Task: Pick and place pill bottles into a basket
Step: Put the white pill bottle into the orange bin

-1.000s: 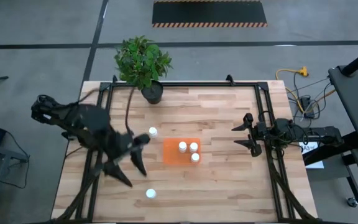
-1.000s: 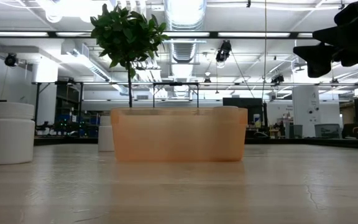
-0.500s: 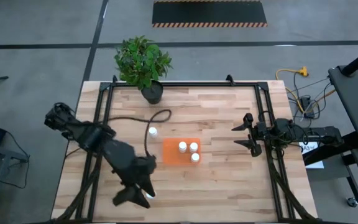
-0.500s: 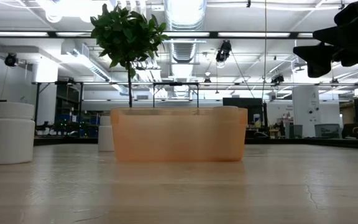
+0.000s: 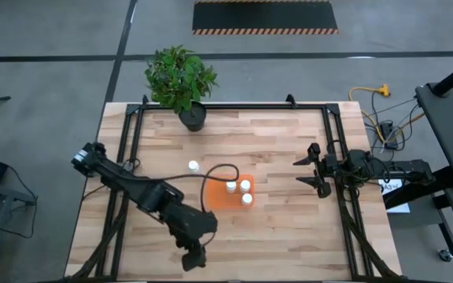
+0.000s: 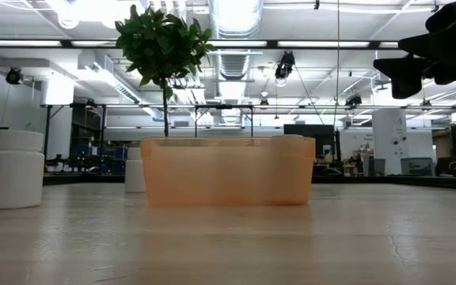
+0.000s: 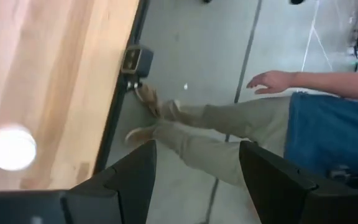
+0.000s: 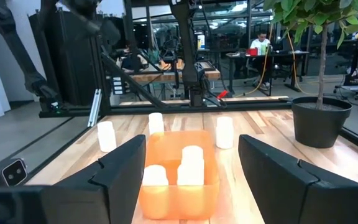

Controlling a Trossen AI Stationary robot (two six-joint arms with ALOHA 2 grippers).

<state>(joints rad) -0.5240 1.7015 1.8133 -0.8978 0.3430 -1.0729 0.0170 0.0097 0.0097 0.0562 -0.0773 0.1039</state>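
Left gripper (image 5: 193, 259) at the table's near edge, fingers spread, empty, white pill bottle (image 7: 12, 148) below. Three bottles (image 5: 239, 191) in orange basket (image 5: 215, 195); another (image 5: 193, 166) near potted plant (image 5: 181, 79). Right gripper (image 5: 308, 171) parked, spread, empty.

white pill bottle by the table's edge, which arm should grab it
Left. The left gripper is open high above that small white pill bottle at the wooden table edge; the right gripper waits open far across the shallow orange basket.

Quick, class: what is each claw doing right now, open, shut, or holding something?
Left claw: open, holding nothing.
Right claw: open, holding nothing.
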